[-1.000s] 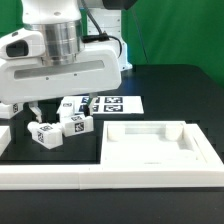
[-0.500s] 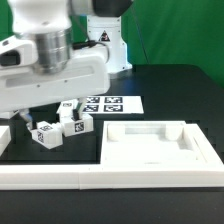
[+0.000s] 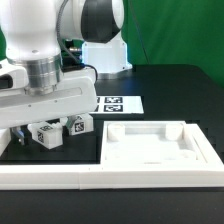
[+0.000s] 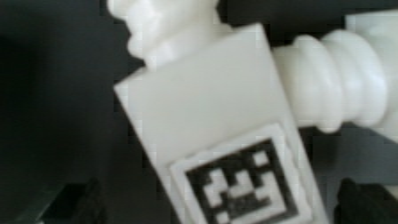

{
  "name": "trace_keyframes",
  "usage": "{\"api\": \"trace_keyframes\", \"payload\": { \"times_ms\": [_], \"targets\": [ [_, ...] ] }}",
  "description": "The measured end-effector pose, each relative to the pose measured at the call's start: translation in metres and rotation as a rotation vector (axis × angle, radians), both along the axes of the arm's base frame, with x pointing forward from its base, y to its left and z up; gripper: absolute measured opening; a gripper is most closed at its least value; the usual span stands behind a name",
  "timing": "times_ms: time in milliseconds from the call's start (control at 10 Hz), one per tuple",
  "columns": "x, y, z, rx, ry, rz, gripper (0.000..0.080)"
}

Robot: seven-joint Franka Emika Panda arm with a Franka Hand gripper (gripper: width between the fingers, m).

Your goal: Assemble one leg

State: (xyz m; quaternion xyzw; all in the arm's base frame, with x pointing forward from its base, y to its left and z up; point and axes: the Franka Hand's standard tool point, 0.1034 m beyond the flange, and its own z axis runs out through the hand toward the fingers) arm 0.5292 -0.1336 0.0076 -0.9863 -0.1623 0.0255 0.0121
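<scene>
Jaws hang low over the bench [image 3: 170, 85], mostly hidden beneath the arm's wide white hand body [image 3: 50, 98], but they stand wide apart. Directly below them, filling the wrist view, lies the leg [image 4: 205, 110]. It is a white block, blurred by nearness, with a black-and-white square tag [image 4: 240, 185] on its broad face and a lumpy stub [image 4: 166, 28] at one end. In the exterior view the leg [image 3: 47, 136] rests on the bench just under the hand body, its tag faces showing. Just beside it, to the exterior view's right of the jaws, sits a second white tagged block [image 3: 75, 125]. The wrist view catches a ribbed white end [image 4: 347, 75] close against the leg; whether the two touch cannot be told. Farther from the jaws, behind the blocks, the marker board [image 3: 120, 102] lies flat. Well to the exterior view's right of the jaws rests a large white square panel [image 3: 110, 148] with a raised rim. Nearest the camera, a long white rail [image 3: 110, 178] runs across the bench's front. A green backdrop [image 3: 190, 30] stands behind.
</scene>
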Motion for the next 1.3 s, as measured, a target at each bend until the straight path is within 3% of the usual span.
{"api": "trace_keyframes", "payload": {
  "times_ms": [200,300,400,600,800,1000,1200,1300],
  "targets": [
    [-0.002,0.001,-0.002,-0.003,-0.003,0.002,0.0649],
    [-0.002,0.001,-0.002,-0.003,-0.003,0.002,0.0521],
    [-0.002,0.001,-0.002,-0.003,-0.003,0.002,0.0521],
    [-0.002,0.001,-0.002,-0.003,-0.003,0.002,0.0281],
    [-0.002,0.001,-0.002,-0.003,-0.003,0.003,0.0282],
    [0.017,0.006,0.019,-0.004,-0.026,0.009,0.0282],
    [0.030,0.028,0.056,-0.006,-0.051,-0.008,0.0282],
    [0.026,0.046,0.070,-0.002,-0.054,-0.065,0.0282]
  ]
}}
